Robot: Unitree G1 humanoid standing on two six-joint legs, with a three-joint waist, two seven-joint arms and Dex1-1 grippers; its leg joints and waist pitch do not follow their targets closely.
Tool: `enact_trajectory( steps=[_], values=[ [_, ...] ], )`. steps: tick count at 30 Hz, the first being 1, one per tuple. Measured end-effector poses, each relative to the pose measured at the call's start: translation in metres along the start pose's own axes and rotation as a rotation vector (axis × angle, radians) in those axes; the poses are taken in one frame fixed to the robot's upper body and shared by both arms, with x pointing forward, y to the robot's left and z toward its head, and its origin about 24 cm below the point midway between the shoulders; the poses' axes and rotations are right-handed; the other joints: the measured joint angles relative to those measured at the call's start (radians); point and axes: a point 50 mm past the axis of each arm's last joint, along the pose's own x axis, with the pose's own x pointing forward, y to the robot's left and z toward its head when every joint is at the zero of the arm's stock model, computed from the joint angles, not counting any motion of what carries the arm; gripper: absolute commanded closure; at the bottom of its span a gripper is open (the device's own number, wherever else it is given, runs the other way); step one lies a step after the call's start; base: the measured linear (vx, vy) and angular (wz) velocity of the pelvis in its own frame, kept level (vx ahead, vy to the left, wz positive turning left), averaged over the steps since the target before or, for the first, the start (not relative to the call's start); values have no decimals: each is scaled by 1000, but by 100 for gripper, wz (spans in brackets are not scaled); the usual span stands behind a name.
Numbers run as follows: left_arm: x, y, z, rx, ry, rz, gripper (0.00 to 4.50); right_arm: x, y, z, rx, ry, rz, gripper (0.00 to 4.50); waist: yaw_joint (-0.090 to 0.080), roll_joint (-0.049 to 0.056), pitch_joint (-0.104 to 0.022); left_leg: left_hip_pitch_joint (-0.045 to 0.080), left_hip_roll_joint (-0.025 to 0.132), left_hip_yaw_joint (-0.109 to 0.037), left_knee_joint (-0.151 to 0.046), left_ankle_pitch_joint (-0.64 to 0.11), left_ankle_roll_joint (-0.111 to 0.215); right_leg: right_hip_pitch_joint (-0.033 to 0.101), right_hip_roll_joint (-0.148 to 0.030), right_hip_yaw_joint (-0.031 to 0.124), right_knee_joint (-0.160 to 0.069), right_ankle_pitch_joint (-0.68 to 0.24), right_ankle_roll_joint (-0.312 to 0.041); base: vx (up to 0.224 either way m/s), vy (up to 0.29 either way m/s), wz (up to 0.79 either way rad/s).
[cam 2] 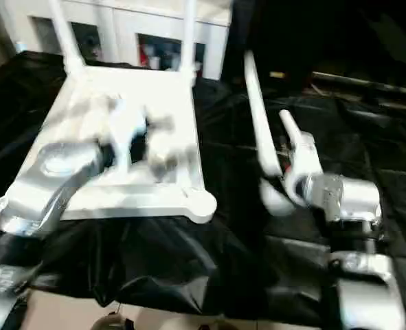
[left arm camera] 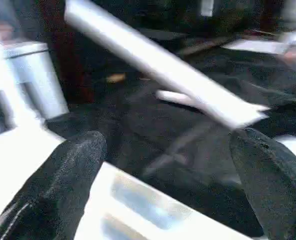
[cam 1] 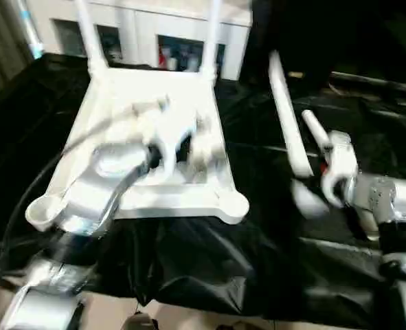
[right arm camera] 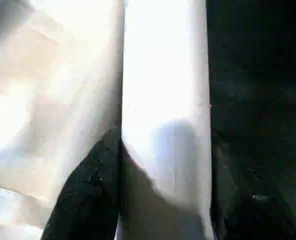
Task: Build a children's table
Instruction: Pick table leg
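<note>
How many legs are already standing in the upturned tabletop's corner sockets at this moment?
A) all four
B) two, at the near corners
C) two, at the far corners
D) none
C: two legs rise from the far corners of the tabletop, the near corner sockets stand empty, and the right gripper holds a third leg.

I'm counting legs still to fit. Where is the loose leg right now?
In the head views the loose leg is on the robot's right, just off the tabletop, slanting above the black-draped table; the right gripper is shut on it.
</note>
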Motion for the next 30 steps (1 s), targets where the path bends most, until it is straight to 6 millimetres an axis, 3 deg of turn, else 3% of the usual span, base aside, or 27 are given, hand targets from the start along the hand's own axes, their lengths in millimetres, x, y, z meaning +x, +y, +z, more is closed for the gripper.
enact_trajectory(
  steps=[5,10,16,23,30],
  values=[
    [14,1,-3,-176,-55,18,0,-1,23,1,40,-110,192,259,16,0,0,-1,0,0,0,0,2,0,0,0,-1,0,0,0,0,0],
    [31,-17,19,-464,-110,-203,0,0,48,1,68,-175,371,259,27,0,0,-2,-1,0,1,0,4,0,-1,-1,-1,0,-1,0,0,0],
    [40,-29,18,-563,-104,-268,0,3,53,-9,48,-137,395,259,26,-1,0,-1,0,0,1,1,3,1,-1,-1,-1,1,0,0,0,0],
    [36,-30,19,-640,-119,-299,0,4,55,-9,16,-131,408,259,28,-1,0,-2,0,-1,1,1,4,0,-1,-1,-1,1,1,0,0,0],
    [37,-34,13,-671,-99,-282,73,9,73,-10,-79,-106,437,259,29,-1,0,-2,0,-1,1,1,4,0,-1,-1,-2,0,1,0,0,0]
  ],
)
